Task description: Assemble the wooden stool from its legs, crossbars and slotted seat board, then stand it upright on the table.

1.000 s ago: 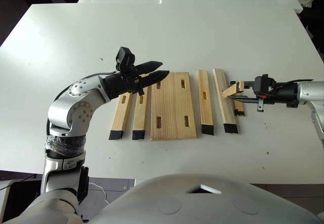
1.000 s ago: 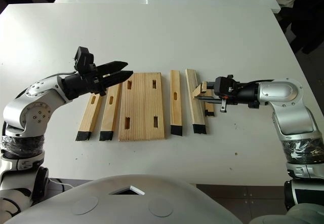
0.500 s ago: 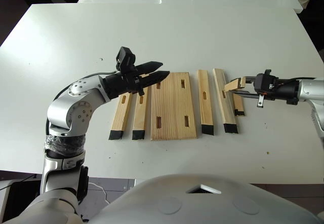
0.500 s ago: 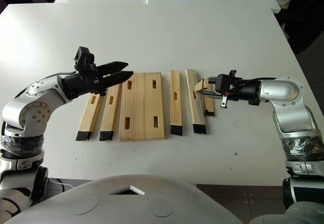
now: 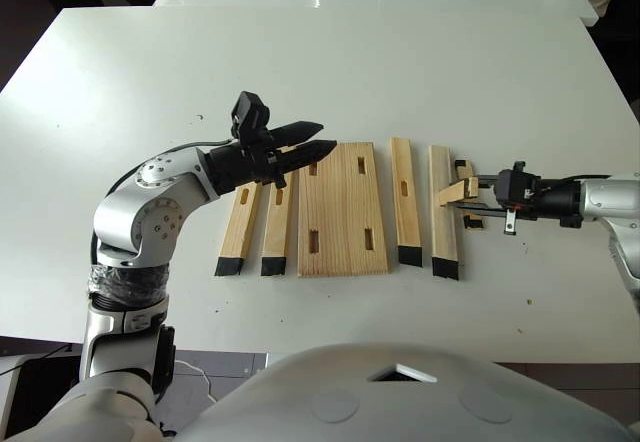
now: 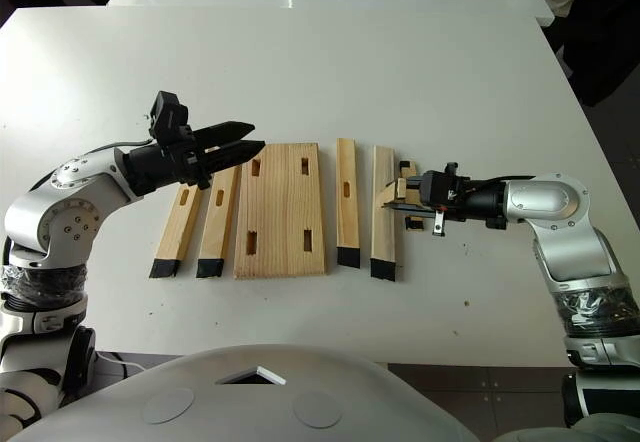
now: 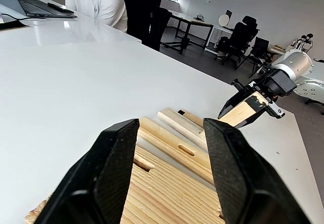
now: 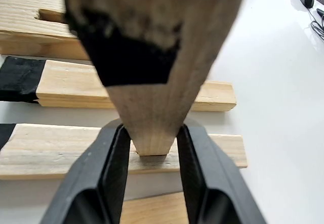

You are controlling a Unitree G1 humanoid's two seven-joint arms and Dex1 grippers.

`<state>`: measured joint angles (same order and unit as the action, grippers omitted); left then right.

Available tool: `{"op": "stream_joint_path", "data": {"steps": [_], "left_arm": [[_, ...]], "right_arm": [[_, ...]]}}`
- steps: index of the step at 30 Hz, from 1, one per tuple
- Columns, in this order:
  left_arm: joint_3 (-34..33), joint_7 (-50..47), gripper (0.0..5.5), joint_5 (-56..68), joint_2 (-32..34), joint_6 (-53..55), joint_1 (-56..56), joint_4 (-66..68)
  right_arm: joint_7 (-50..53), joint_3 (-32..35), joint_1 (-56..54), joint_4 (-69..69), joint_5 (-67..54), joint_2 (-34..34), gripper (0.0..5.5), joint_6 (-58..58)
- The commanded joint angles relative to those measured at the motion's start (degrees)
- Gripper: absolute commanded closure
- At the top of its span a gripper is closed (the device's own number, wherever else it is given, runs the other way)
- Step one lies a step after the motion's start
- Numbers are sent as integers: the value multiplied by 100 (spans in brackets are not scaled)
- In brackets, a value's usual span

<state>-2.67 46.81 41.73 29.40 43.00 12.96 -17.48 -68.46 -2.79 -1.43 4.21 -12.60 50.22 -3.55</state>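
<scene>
Seat board [image 5: 343, 209] lying flat on the bench [image 5: 400, 72] between two pairs of legs [image 5: 403, 202], right pincer [image 5: 478, 190] gripping a short crossbar [image 5: 452, 193] close over the rightmost leg [image 5: 444, 224], left pincer [image 5: 322, 134] hovering open above the left legs [image 5: 277, 224]

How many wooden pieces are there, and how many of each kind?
Long slotted wooden legs with black ends: 4
Wide flat wooden seat board with slots: 1
Short wooden crossbars: 2, one in the right claw
Total: 7

left tool [image 5: 322, 135] agape, right tool [image 5: 468, 191] clamped
</scene>
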Motion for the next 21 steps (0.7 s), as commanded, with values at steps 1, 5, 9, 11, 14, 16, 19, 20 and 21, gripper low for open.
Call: {"op": "stream_joint_path", "data": {"steps": [1, 5, 9, 11, 14, 16, 19, 20, 21], "left_arm": [[39, -18, 314, -7, 67, 49, 73, -45], [50, -39, 314, -20, 51, 41, 74, -36], [147, -31, 314, -61, 6, 32, 148, 31], [199, -2, 314, -62, 0, 53, 212, 61], [285, 56, 314, -57, 20, 88, 285, 86], [320, 80, 314, -53, 42, 108, 296, 89], [337, 108, 314, -65, 76, 116, 264, 90], [339, 112, 314, -68, 81, 116, 251, 85], [348, 113, 314, -69, 81, 121, 247, 80]], "right_arm": [[-127, -23, 7, 11, -98, 168, 420, 519], [-280, -290, -258, -431, 134, 193, 420, 608], [-399, -716, -660, -885, 264, -60, 420, 669], [-423, -891, -780, -1029, 313, -158, 420, 683], [-432, -1003, -834, -1216, 307, -211, 420, 688], [-455, -983, -855, -1367, 223, -217, 420, 754], [-449, -910, -866, -1668, 162, -235, 420, 780], [-438, -906, -873, -1792, 170, -255, 420, 750], [-432, -917, -884, -1929, 176, -281, 420, 730]]}}
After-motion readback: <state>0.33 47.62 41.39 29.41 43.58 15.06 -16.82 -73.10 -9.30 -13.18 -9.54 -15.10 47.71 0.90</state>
